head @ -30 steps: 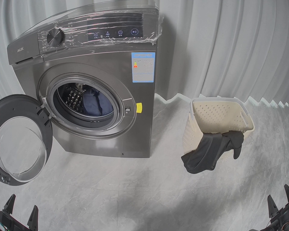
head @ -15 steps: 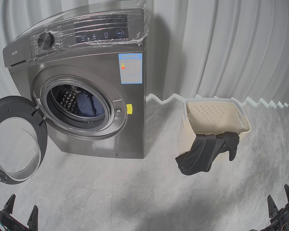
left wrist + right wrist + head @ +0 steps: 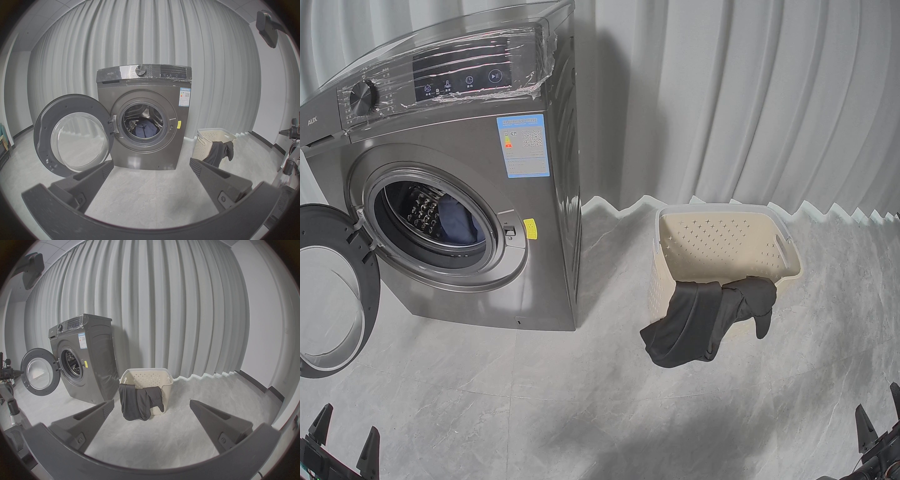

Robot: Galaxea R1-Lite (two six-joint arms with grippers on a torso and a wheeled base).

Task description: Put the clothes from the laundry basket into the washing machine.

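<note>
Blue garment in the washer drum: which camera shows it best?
The left wrist view: it faces the open drum squarely, with the blue garment in plain sight. The head view catches the garment at an angle. The right wrist view looks in too sidelong to tell.

Left gripper, right gripper: jaws apart, empty.

Dark garment over cream basket rim
</note>
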